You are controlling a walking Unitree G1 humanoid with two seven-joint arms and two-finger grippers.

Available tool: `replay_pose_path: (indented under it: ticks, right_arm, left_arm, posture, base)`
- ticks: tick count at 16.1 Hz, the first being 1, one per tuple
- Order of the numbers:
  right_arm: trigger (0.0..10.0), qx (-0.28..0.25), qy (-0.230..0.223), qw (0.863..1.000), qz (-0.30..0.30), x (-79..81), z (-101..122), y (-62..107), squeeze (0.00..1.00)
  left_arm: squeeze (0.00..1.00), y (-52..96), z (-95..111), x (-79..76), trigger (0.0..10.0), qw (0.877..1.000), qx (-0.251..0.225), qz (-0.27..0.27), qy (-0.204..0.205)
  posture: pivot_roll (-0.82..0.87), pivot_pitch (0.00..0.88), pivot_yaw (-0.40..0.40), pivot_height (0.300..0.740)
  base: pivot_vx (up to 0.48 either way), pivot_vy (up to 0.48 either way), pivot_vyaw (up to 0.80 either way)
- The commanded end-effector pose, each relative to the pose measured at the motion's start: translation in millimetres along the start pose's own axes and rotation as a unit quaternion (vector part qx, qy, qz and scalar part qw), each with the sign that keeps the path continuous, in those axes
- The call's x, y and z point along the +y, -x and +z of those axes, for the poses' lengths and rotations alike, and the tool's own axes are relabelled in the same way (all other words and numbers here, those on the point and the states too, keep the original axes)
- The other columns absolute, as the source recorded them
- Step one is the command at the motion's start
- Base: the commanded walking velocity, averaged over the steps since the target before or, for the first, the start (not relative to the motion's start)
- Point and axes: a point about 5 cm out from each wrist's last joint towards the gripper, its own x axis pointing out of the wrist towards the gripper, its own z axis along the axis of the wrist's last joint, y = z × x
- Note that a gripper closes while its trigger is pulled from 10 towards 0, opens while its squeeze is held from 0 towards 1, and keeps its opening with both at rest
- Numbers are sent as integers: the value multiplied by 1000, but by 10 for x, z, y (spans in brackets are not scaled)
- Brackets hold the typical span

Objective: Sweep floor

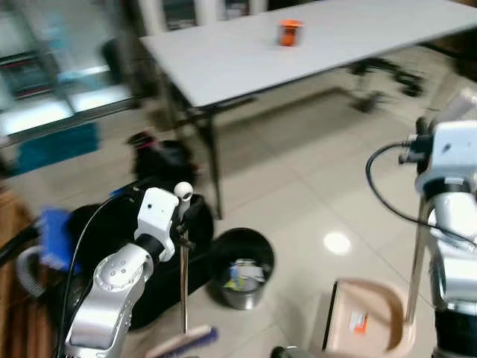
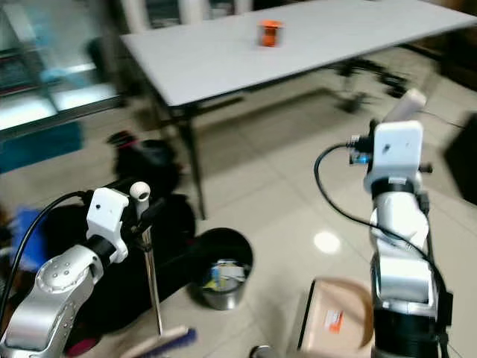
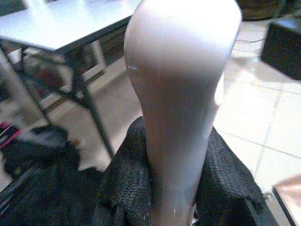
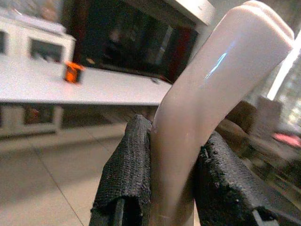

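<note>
My left gripper (image 1: 182,216) is shut on the pale handle (image 3: 178,94) of an upright broom (image 1: 184,283). Its pink and blue brush head (image 1: 182,343) rests on the tiled floor at the bottom of the head views. My right gripper (image 2: 399,112) is shut on the pale handle (image 4: 211,103) of a standing dustpan. The beige pan (image 1: 365,321) sits on the floor in front of my right arm. In both wrist views the black fingers press against the handle from either side.
A black waste bin (image 1: 240,267) with litter inside stands between broom and dustpan. A grey table (image 1: 313,37) with an orange cup (image 1: 289,32) lies ahead, its dark leg (image 1: 212,168) close by. Black bags (image 1: 160,160) and a blue object (image 1: 54,235) crowd the left.
</note>
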Motion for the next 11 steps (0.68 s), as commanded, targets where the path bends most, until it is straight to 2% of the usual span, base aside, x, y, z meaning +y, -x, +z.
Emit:
replay_pose_path:
  ticks: [1,7,11]
  right_arm:
    - [10000,-24,9,1000,-4,12,102,-1,0]
    - [10000,1,-10,1000,17,176,17,69,0]
    - [10000,8,-16,1000,22,204,3,74,0]
  left_arm:
    - [0,-16,35,30,10000,1000,-6,0,-6]
    - [0,-34,17,-2,10000,1000,-7,-4,8]
    - [0,-41,14,-10,10000,1000,-9,-5,22]
  posture:
    - [5,0,51,740]
    - [3,0,42,740]
    - [-2,0,43,740]
  base:
    - [0,0,-800]
    - [0,0,-800]
    - [0,0,-800]
